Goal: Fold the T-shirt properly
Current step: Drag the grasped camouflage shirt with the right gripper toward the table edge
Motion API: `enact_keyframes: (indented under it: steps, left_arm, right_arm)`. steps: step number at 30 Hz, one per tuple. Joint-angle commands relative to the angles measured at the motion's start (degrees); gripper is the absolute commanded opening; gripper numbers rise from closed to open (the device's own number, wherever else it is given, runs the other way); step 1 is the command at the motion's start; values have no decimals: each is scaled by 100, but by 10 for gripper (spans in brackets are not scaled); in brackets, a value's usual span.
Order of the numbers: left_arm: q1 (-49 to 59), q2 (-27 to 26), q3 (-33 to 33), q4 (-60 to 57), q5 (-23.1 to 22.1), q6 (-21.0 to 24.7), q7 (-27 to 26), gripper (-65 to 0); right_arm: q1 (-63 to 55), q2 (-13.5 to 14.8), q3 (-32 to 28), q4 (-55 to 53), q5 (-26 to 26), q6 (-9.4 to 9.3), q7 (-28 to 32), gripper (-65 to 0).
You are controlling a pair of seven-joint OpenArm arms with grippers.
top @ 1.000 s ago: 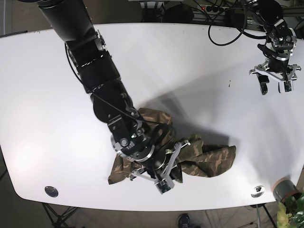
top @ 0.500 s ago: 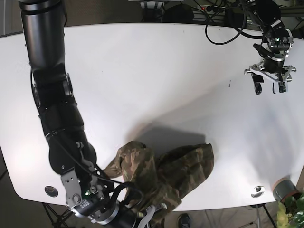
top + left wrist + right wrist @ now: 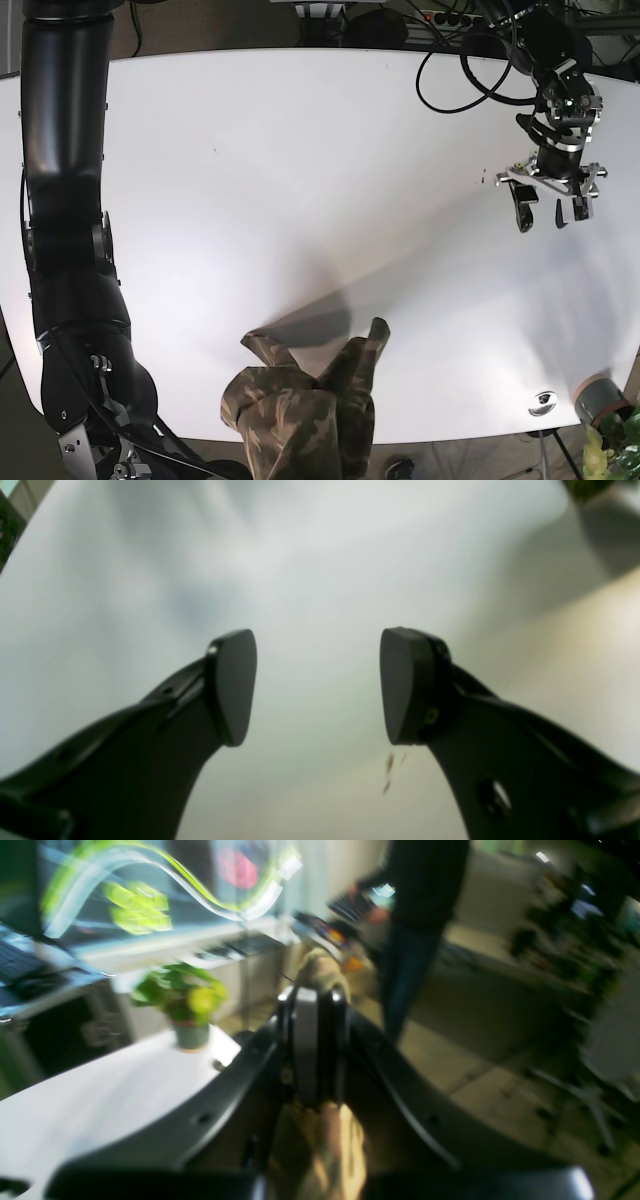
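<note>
The camouflage T-shirt (image 3: 300, 410) hangs from my raised right gripper at the white table's (image 3: 300, 170) front edge, part of it out of the base view. In the right wrist view my right gripper (image 3: 315, 1005) is shut on a fold of the T-shirt (image 3: 330, 1145), held out past the table edge. Both arms show in the base view; my right gripper is below the picture. My left gripper (image 3: 541, 216) hovers open over the bare tabletop at the far right, well away from the shirt. Its fingertips (image 3: 232, 685) hold nothing.
A potted plant (image 3: 605, 405) and a round metal fitting (image 3: 543, 402) sit at the table's front right corner. Black cables (image 3: 470, 60) run along the back edge. Beyond the table a person (image 3: 415, 915) stands on the floor.
My right arm has lifted the shirt up high at the front edge, and its gripper has left the base view. My left gripper has drifted slightly left and forward, still open.
</note>
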Motion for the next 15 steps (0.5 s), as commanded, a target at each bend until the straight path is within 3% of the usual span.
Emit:
enact_keyframes:
  steps: [1,5,12,15]
  left_arm:
    - [-269,147,-3,191,-53,2,-158,-297]
    - [-753,314,296,173,53,11,-149,-297]
    - [-1087,323,1738,147,1099,11,-167,-294]
    - [-1113,332,2265,103,1266,11,-176,-293]
  right_arm:
    - [177,84,55,34,20,-27,109,-628]
    - [177,66,55,34,37,-27,109,-628]
    - [177,93,46,-106,37,-27,109,-628]
    - [177,93,37,-124,37,-27,109,-628]
